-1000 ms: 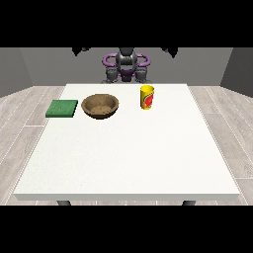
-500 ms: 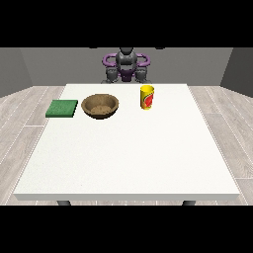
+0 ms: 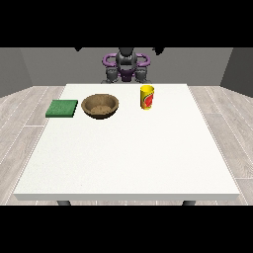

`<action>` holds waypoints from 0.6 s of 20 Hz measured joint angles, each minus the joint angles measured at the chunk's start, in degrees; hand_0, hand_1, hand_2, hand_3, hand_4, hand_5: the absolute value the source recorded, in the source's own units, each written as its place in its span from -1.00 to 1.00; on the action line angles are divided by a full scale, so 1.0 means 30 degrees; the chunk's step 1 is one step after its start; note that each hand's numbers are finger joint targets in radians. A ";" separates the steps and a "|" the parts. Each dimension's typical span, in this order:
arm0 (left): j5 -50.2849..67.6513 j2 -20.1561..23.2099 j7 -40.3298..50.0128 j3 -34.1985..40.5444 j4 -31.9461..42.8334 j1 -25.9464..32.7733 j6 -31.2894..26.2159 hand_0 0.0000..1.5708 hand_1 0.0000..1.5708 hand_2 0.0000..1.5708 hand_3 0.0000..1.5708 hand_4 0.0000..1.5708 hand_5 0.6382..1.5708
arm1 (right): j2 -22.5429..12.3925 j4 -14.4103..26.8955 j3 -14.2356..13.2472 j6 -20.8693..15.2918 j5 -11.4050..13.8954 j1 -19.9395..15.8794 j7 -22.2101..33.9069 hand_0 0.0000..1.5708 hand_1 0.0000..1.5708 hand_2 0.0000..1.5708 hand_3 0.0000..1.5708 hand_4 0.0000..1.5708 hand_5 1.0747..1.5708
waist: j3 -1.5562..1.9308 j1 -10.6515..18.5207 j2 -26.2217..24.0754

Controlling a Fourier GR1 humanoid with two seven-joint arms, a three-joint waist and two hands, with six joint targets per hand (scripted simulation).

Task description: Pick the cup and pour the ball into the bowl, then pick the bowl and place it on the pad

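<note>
Three items wait untouched: cup [image 3: 147,97] at three o'clock from bowl [image 3: 100,105], pad [image 3: 62,108] at nine; hands barely seen, cup-grasp apparently next.

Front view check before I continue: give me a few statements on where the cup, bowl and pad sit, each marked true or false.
1. The yellow cup stands upright on the white table. True.
2. The brown bowl sits on the green pad. False: the bowl rests on the table beside the pad, at the pad's right in the view, with a gap between them.
3. The bowl lies between the pad and the cup. True.
4. A hand is holding the cup. False: nothing touches the cup, and no hand reaches over the table.
5. The cup lies tipped over the bowl. False: it stands apart from the bowl, to its right in the view.
</note>
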 measured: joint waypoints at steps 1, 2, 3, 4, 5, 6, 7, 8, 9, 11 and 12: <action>-0.0082 -0.0010 -0.0836 -0.0115 0.0538 -0.0186 0.0157 -1.00 -1.00 -1.00 -1.00 -1.00 0.89 | -0.0129 0.0302 -0.0277 0.0269 -0.0150 -0.0227 -0.0518 -1.00 -1.00 -1.00 -1.00 -0.53 1.00 | 0.0005 -0.0038 0.0567; -0.0182 -0.0018 -0.1569 -0.0161 0.0963 -0.0518 0.0314 -1.00 -1.00 -1.00 -1.00 -1.00 0.87 | -0.0184 0.0827 -0.0520 0.0492 -0.0167 -0.0500 -0.1233 -1.00 -1.00 -1.00 -1.00 -0.54 1.00 | 0.0003 0.0014 0.1213; -0.0248 -0.0022 -0.2166 0.0159 0.1454 -0.0987 0.0355 -1.00 -1.00 -1.00 -1.00 -1.00 0.86 | -0.0309 0.1258 -0.0802 0.0858 -0.0332 -0.0685 -0.1958 -1.00 -1.00 -1.00 -1.00 -0.56 1.00 | 0.0007 -0.0123 0.1871; -0.0451 -0.0028 -0.2639 0.0166 0.1785 -0.1268 0.0472 -1.00 -1.00 -1.00 -1.00 -1.00 0.85 | -0.0453 0.1793 -0.1166 0.1103 -0.0410 -0.0897 -0.2602 -1.00 -1.00 -1.00 -1.00 -0.55 1.00 | 0.0006 -0.0065 0.2287; -0.0590 -0.0032 -0.3302 0.0056 0.2197 -0.1475 0.0659 -1.00 -1.00 -1.00 -1.00 -1.00 0.85 | -0.0587 0.2396 -0.1489 0.1452 -0.0523 -0.1095 -0.3365 -1.00 -1.00 -1.00 -1.00 -0.56 1.00 | 0.0007 -0.0043 0.2732; -0.0618 -0.0006 -0.3527 0.0381 0.2594 -0.2083 0.0678 -1.00 -1.00 -1.00 -1.00 -1.00 0.84 | -0.0588 0.2709 -0.1581 0.1544 -0.0497 -0.1375 -0.3752 -1.00 -1.00 -1.00 -1.00 -0.58 1.00 | 0.0011 -0.0089 0.3090; -0.0753 -0.0011 -0.3893 0.0455 0.3069 -0.2531 0.0925 -1.00 -1.00 -1.00 -1.00 -1.00 0.84 | -0.0736 0.3041 -0.1697 0.1887 -0.0543 -0.1450 -0.4163 -1.00 -1.00 -1.00 -1.00 -0.61 1.00 | 0.0008 -0.0245 0.3374; -0.0856 -0.0019 -0.4413 0.0395 0.3587 -0.2925 0.1192 -1.00 -1.00 -1.00 -1.00 -1.00 0.85 | -0.0952 0.3407 -0.1950 0.2218 -0.0748 -0.1712 -0.4460 -1.00 -1.00 -1.00 -1.00 -0.62 1.00 | 0.0009 -0.0353 0.3716; -0.0795 -0.0024 -0.5030 0.0586 0.4224 -0.3238 0.1242 -1.00 -1.00 -1.00 -1.00 -1.00 0.85 | -0.1198 0.3645 -0.2241 0.2557 -0.1028 -0.1889 -0.4643 -1.00 -1.00 -1.00 -1.00 -0.62 1.00 | 0.0009 -0.0481 0.3992; -0.0885 -0.0032 -0.5959 0.1039 0.5502 -0.4068 0.1346 -1.00 -1.00 -1.00 -1.00 -1.00 0.84 | -0.1299 0.4207 -0.2449 0.2750 -0.0956 -0.2290 -0.5171 -1.00 -1.00 -1.00 -1.00 -0.64 1.00 | 0.0004 -0.0558 0.4464; -0.0898 -0.0035 -0.6087 0.1147 0.5950 -0.4510 0.1528 -1.00 -1.00 -1.00 -1.00 -1.00 0.83 | -0.1564 0.4662 -0.2777 0.3076 -0.1176 -0.2529 -0.5392 -1.00 -1.00 -1.00 -1.00 -0.67 1.00 | 0.0004 -0.0580 0.4567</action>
